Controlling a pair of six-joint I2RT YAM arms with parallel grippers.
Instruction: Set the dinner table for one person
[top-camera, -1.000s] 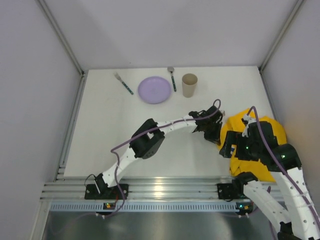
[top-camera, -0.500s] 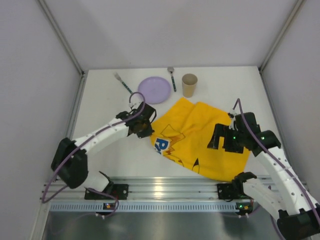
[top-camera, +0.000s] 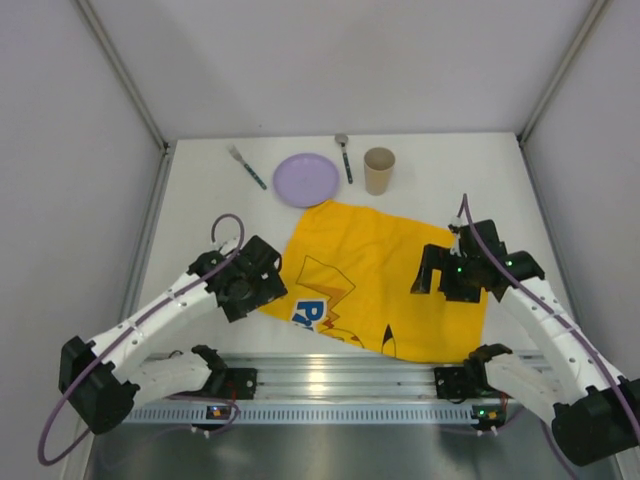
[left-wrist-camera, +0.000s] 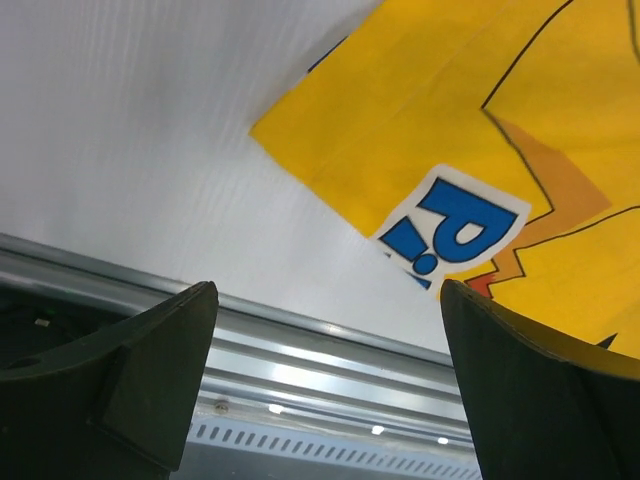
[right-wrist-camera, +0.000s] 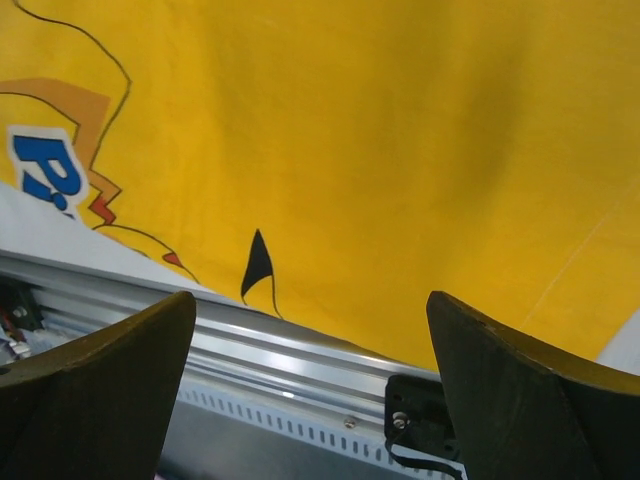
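The dinner table (top-camera: 200, 225) lay flat ahead of both arm bases. On it, by the near edge and right of the middle, the yellow mat (top-camera: 385, 270) was spread out, a little askew. I judged that step done. The plate (top-camera: 308, 180), fork (top-camera: 247, 166), spoon (top-camera: 344, 157) and cup (top-camera: 379, 170) stood along the far edge, none on the mat, so the setting itself was left. The left gripper (left-wrist-camera: 325, 295) hung over the mat's left corner and the right gripper (right-wrist-camera: 310, 300) over its near part, both spread wide and empty. Only the top view showed the dishes; it and the right wrist view showed the mat reaching the metal rail (right-wrist-camera: 300, 372).
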